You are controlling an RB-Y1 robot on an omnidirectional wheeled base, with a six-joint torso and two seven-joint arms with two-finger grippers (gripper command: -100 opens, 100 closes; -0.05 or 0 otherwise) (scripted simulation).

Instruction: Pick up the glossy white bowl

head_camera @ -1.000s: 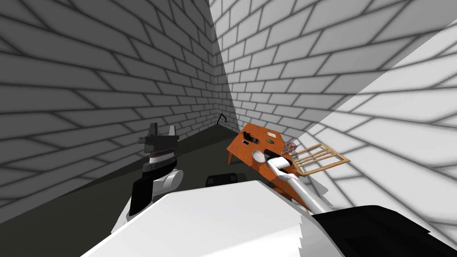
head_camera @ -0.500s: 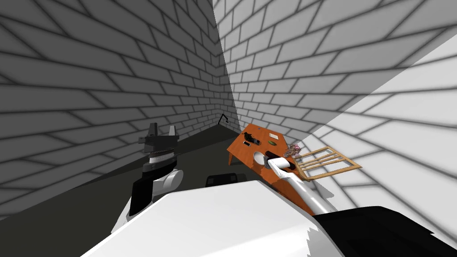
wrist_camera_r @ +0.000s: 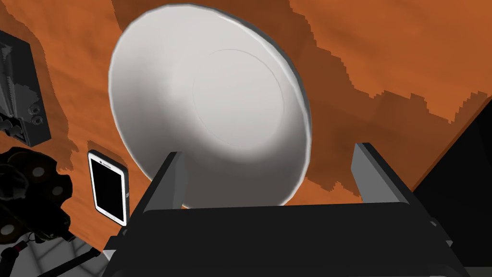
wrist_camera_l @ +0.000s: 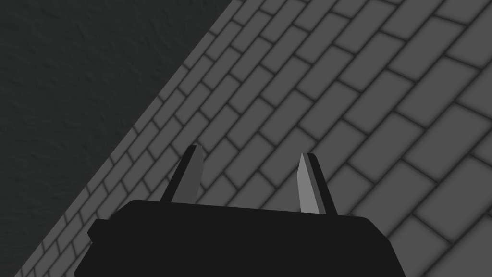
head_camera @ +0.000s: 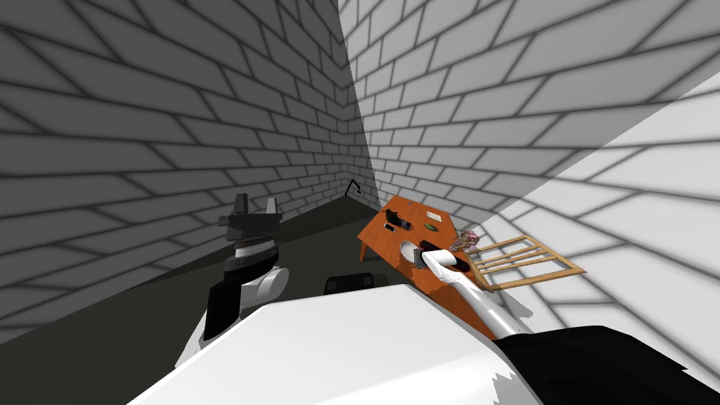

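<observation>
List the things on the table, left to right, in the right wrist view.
Black box → phone → bowl.

Orange table (wrist_camera_r: 408, 57) bears white bowl (wrist_camera_r: 206, 106), phone (wrist_camera_r: 109, 186), dark box (wrist_camera_r: 19, 91).

I see grey brick walls (head_camera: 176, 105) meeting in a corner above a dark floor (head_camera: 140, 295). An orange counter (head_camera: 413, 209) stands by the right wall, just beside a slatted wooden frame (head_camera: 524, 261). Bright light slants across that wall.
</observation>
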